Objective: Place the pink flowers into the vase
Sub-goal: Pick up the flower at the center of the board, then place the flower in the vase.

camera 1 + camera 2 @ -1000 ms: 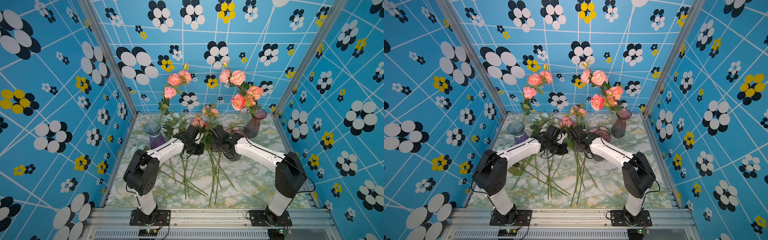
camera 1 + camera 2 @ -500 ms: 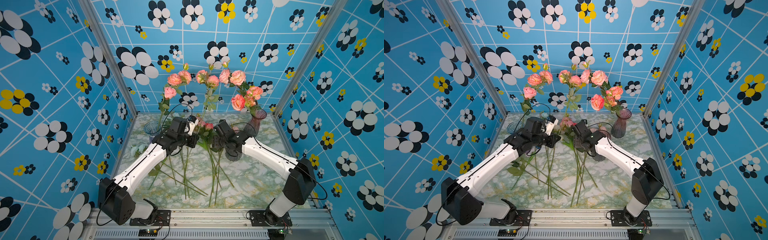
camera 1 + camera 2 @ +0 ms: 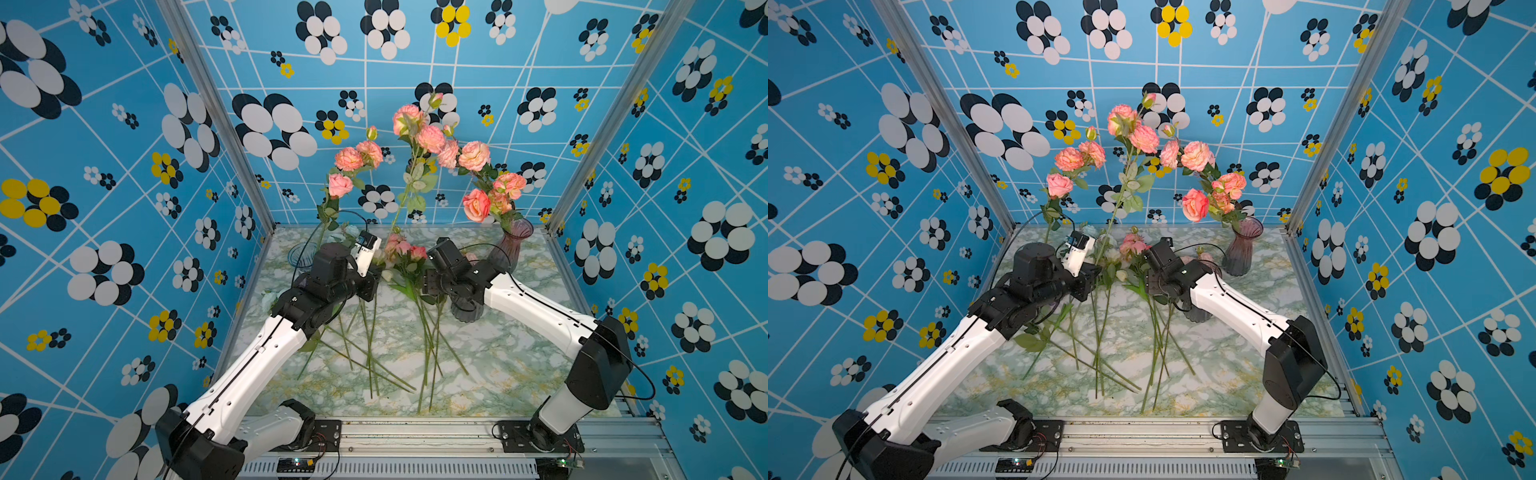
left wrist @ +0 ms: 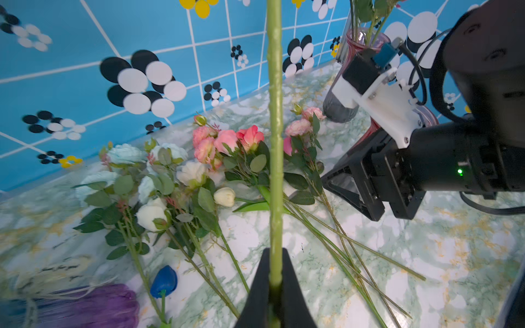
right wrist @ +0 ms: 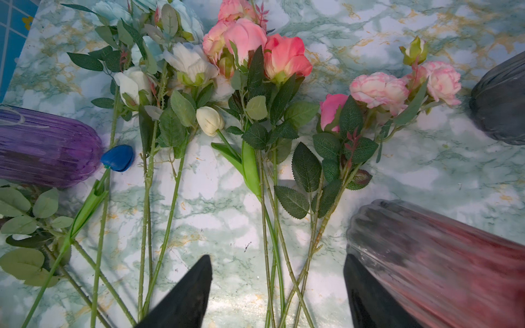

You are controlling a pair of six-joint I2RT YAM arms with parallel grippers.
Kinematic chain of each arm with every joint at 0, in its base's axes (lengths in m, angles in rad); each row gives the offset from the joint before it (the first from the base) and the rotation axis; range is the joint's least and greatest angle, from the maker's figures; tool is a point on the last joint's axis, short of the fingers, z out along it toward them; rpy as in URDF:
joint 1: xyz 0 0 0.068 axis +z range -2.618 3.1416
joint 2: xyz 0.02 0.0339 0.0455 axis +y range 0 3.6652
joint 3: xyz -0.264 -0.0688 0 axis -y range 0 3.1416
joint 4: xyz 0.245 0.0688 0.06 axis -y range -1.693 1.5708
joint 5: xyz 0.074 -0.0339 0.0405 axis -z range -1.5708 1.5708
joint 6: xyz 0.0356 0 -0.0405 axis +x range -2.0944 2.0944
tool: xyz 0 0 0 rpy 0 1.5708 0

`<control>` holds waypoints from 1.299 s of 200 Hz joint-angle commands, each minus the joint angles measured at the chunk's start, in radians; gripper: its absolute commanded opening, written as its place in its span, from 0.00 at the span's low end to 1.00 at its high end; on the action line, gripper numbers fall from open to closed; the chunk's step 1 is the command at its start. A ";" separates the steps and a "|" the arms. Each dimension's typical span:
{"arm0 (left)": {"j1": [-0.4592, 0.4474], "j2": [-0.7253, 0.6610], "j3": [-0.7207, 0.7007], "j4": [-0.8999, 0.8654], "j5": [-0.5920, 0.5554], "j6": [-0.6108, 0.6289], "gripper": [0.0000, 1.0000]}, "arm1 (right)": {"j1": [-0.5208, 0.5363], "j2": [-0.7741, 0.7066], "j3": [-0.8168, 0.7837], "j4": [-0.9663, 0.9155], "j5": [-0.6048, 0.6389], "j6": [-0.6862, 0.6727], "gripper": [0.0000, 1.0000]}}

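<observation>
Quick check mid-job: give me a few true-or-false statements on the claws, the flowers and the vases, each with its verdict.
1. The left claw is shut on a green stem. True.
2. The right claw grips a pink flower. False: it is open and empty, over the table.
3. Pink flowers lie on the table. True.
4. The blue flower stands in a vase. False: it lies on the table beside the purple vase.
5. The pinkish vase at the back is empty. False: pink blooms stand in it.
</observation>
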State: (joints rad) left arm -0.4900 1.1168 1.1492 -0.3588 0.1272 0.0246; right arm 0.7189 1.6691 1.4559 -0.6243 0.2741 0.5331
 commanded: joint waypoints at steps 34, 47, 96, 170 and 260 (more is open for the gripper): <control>0.133 -0.091 0.020 0.246 -0.155 0.079 0.00 | -0.005 0.016 0.031 0.002 -0.045 -0.038 0.79; 0.215 -0.102 0.021 0.300 -0.132 0.049 0.00 | -0.004 0.014 0.029 0.012 -0.060 -0.045 0.82; 0.487 -0.064 0.011 0.538 0.005 -0.119 0.00 | -0.002 0.034 0.037 0.049 -0.140 -0.062 0.96; 0.569 0.122 -0.001 0.794 0.021 -0.163 0.00 | 0.011 0.051 0.035 0.076 -0.198 -0.085 0.99; 0.586 0.242 -0.141 1.030 0.003 -0.149 0.00 | 0.012 0.086 0.048 0.099 -0.223 -0.108 0.99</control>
State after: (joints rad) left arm 0.0879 1.3556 1.0836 0.5663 0.1493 -0.1303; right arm 0.7258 1.7172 1.4708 -0.5396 0.0677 0.4400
